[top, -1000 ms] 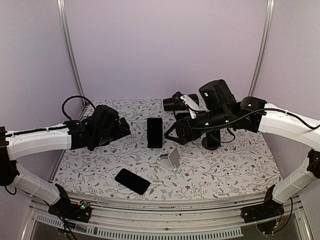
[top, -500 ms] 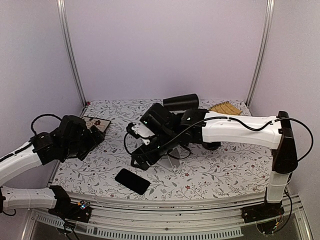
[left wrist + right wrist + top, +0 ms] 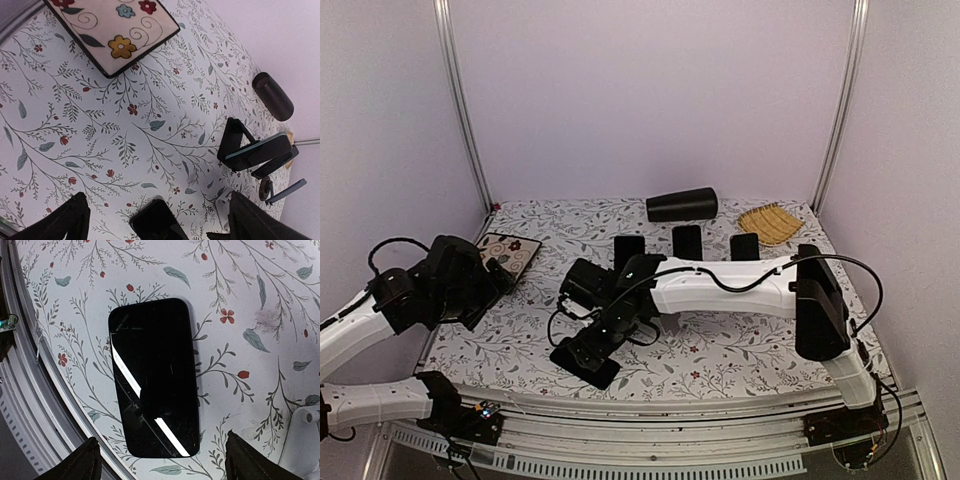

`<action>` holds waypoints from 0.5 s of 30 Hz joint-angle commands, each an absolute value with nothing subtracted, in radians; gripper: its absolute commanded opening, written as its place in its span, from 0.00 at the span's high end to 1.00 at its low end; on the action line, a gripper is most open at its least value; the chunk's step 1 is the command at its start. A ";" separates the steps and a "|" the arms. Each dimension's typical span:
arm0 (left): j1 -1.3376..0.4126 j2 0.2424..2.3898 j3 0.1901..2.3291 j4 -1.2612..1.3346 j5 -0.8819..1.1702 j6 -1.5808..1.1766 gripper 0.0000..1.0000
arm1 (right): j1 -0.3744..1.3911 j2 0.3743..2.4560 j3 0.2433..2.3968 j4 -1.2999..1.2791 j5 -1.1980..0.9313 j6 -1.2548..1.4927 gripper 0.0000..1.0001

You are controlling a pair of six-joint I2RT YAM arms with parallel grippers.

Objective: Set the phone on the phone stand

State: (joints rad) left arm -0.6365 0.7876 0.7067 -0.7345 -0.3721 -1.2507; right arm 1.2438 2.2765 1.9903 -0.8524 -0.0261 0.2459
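Reach-to-grasp step. My right pincer hovers open over the phone, one finger either side of its width, no contact that I can see. The phone lies flat, screen up, on the surface directly under the pincer. The stand is just past one finger. Next I'd say: lower, close across the narrow sides, lift, carry to the stand. Left pincer is open, well apart.

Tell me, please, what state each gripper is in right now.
Left gripper: open, holding nothing.
Right gripper: open over the phone, holding nothing.
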 commanded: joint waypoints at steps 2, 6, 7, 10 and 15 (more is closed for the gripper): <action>-0.546 0.777 0.688 -0.734 -0.293 -1.227 0.03 | 1.265 2.380 2.062 -0.913 0.034 0.231 0.14; -0.451 0.779 0.651 -0.686 -0.196 -1.196 0.03 | 1.271 2.413 2.068 -0.917 0.034 0.218 0.13; -0.431 0.779 0.644 -0.677 -0.174 -1.189 0.03 | 1.274 2.420 2.069 -0.919 0.038 0.214 0.13; -0.387 0.782 0.631 -0.660 -0.127 -1.166 0.03 | 1.279 2.440 2.069 -0.927 0.049 0.204 0.13; -0.356 0.798 0.630 -0.653 -0.091 -1.141 0.03 | 1.281 2.458 2.069 -0.936 0.056 0.195 0.13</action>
